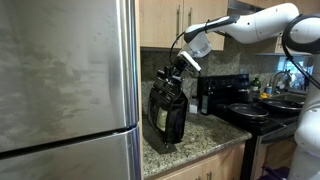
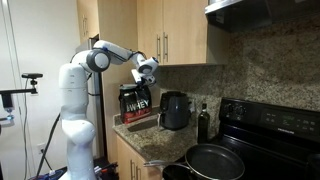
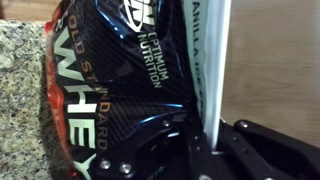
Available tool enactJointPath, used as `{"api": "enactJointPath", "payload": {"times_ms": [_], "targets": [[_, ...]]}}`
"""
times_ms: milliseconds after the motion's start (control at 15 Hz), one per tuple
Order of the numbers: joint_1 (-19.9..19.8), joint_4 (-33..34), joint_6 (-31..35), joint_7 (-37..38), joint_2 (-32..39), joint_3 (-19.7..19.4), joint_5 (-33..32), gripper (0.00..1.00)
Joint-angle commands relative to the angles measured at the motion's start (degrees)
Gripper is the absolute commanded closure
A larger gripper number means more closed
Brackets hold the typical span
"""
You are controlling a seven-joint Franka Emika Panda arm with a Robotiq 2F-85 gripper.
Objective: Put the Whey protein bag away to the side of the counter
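Nearest in an exterior view stands a steel fridge [image 1: 60, 80], at the left end of the counter [image 1: 200, 140]. Just beyond it the bag [image 1: 165, 115] hangs from the gripper just above the granite, roughly upright with its long axis vertical. In an exterior view its black and red front [image 2: 135, 100] faces out from the wall cabinets. The wrist view is filled by that label [image 3: 110, 90], with WHEY running sideways and a strip of granite [image 3: 15, 60] at the left.

The fingers [image 1: 177, 70] are at the bag's upper right corner [image 2: 140, 78]. They pinch it.

Right of the bag sits an air fryer [image 2: 175, 110], then a dark bottle [image 2: 204, 122]. Farther right is the stove [image 2: 280, 130], which carries a black pan [image 2: 212, 160]. The pan looks empty.
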Motion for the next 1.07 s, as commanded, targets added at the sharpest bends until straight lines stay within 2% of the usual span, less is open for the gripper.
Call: {"api": "enactJointPath", "payload": {"times_ms": [0,400,800,867,1000], "targets": [[0.3,-0.1,0.9,1.2,0.6,-0.5,-1.7,1.0],[1.7,10.9,10.0,1.5,12.4,0.1,-5.2,1.0],[7.3,27.4,17.7,4.7,24.3,1.6,-18.2,1.0],[5.6,19.0,16.1,3.0,21.2,1.7,-17.1,1.0],[6.1,20.0,16.6,3.6,22.9,1.8,-18.0,0.99]]}}
